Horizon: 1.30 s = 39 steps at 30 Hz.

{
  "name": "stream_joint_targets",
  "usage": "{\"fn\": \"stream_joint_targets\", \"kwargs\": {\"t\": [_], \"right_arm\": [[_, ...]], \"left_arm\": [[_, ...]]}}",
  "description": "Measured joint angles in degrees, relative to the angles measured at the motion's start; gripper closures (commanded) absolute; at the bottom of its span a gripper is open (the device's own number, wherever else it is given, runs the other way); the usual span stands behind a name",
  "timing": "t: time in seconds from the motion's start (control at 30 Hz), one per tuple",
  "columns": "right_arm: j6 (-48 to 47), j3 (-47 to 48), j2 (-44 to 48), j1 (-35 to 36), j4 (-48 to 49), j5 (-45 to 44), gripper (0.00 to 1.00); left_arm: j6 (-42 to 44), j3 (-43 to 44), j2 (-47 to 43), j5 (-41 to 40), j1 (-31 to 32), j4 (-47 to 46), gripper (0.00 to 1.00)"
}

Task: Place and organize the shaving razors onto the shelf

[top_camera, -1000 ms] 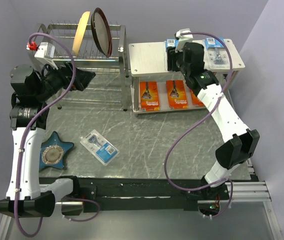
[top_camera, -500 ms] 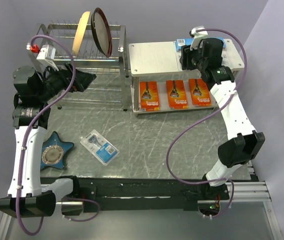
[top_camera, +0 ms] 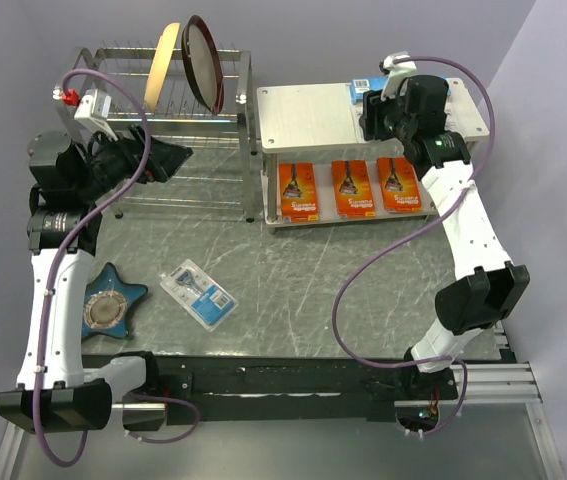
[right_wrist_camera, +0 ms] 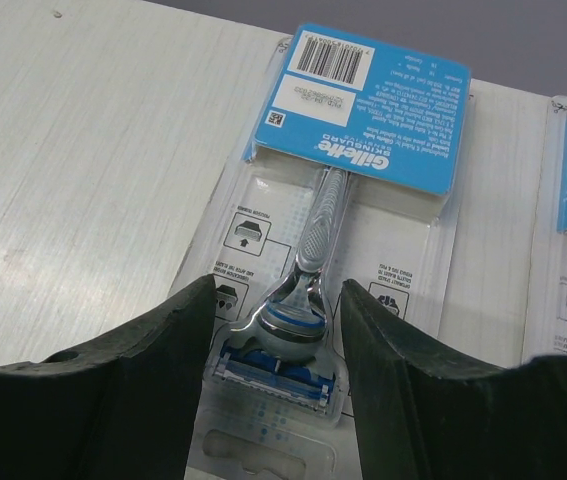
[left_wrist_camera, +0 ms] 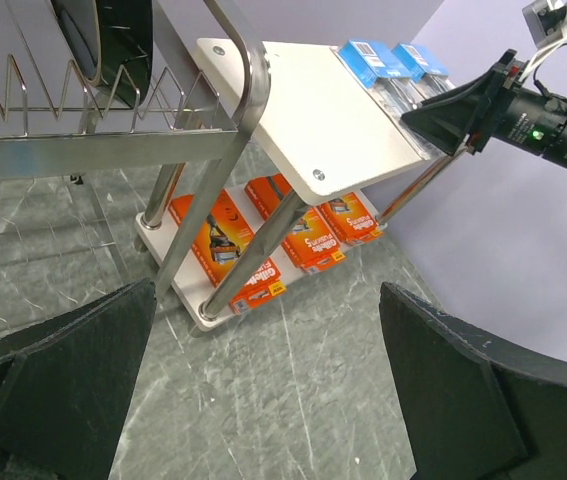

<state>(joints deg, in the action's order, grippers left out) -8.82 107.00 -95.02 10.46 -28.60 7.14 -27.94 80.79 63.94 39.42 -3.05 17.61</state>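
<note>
The shelf [left_wrist_camera: 303, 120] carries three orange razor packs [left_wrist_camera: 293, 235] on its lower board and two blue packs [left_wrist_camera: 375, 62] on top, with the right gripper [left_wrist_camera: 418, 118] at them.

The shelf [top_camera: 303, 115] is white and the razor packs [top_camera: 354, 188] on its lower board are bright orange. The clear pack [right_wrist_camera: 348, 200] on top has a light-blue card; the worktop [top_camera: 293, 275] is veined grey.

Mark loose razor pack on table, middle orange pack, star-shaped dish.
loose razor pack [top_camera: 199, 295]: top view, blister centre.
middle orange pack [top_camera: 354, 188]: top view, card centre.
star-shaped dish [top_camera: 135, 294]: top view, right arm.
</note>
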Motion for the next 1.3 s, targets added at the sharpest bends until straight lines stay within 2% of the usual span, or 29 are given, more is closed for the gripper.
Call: {"fn": "stream_joint_targets", "kwargs": {"t": [0.17, 0.23, 0.27, 0.47, 0.67, 0.73, 0.8, 0.87, 0.9, 1.0, 1.07, 1.13, 1.17, 1.23, 1.27, 1.3], "right_arm": [[1.36, 2.1, 0.0, 0.0, -4.02, 0.0, 0.3], [1.75, 2.36, 0.02, 0.0, -4.55, -0.09, 0.04], [2.05, 2.51, 0.04, 0.0, -4.76, -0.07, 0.0], [3.74, 7.69, 0.68, -0.09, -8.81, 1.88, 0.0], [4.81, 8.46, 5.44, 0.7, -9.07, 3.02, 0.0], [4.96, 7.1, 8.04, 1.14, -7.8, 4.11, 0.0], [5.01, 3.32, 11.96, 1.73, -6.14, 5.66, 0.0], [4.98, -1.36, 15.85, 2.47, -3.98, 6.88, 0.0], [5.01, -3.72, 17.9, 2.89, -3.02, 7.58, 0.0], [5.49, -6.78, 20.59, 3.58, -0.85, 8.79, 0.0], [6.19, -6.97, 20.83, 3.67, 0.26, 9.22, 0.0], [6.69, -7.26, 20.79, 3.65, 1.38, 9.51, 0.0], [6.91, -7.45, 20.79, 3.65, 1.62, 9.6, 0.0], [7.43, -8.2, 20.98, 3.65, 2.27, 9.84, 0.0], [7.63, -8.87, 21.22, 3.65, 2.56, 9.88, 0.0], [7.74, -9.35, 21.49, 3.65, 2.51, 9.9, 0.0]], "left_arm": [[-0.26, 0.0, 0.74, 0.31, 0.02, -0.46, 0.0], [-0.28, 0.0, 0.98, 0.42, 0.0, -0.5, 0.01], [-0.28, 0.0, 1.07, 0.42, 0.02, -0.55, 0.01], [0.42, 0.02, 1.49, 0.17, 0.02, -0.13, 0.0], [7.37, 0.22, 1.51, -0.11, 0.0, 4.46, 0.01], [13.7, 0.31, 1.38, 0.11, -0.02, 8.5, 0.0], [25.94, 0.35, 1.09, 0.28, -0.04, 15.06, 0.01], [39.85, 0.33, 0.66, -0.07, -0.04, 23.58, 0.01], [49.59, -0.33, 0.35, -1.14, -0.04, 28.94, 0.01], [72.94, -3.58, 0.5, -4.2, -0.04, 42.6, 0.05], [84.19, -6.12, 1.75, -5.75, -0.07, 48.43, 0.07], [95.91, -8.41, 4.66, -7.45, 0.11, 53.0, 0.1], [100.35, -9.07, 6.23, -8.28, 0.28, 54.18, 0.17], [107.84, -10.16, 9.35, -10.16, 0.81, 55.56, 0.23], [112.15, -10.64, 11.58, -11.28, 1.16, 56.26, 0.31], [115.21, -10.97, 13.49, -11.91, 1.38, 56.63, 0.34]]}}
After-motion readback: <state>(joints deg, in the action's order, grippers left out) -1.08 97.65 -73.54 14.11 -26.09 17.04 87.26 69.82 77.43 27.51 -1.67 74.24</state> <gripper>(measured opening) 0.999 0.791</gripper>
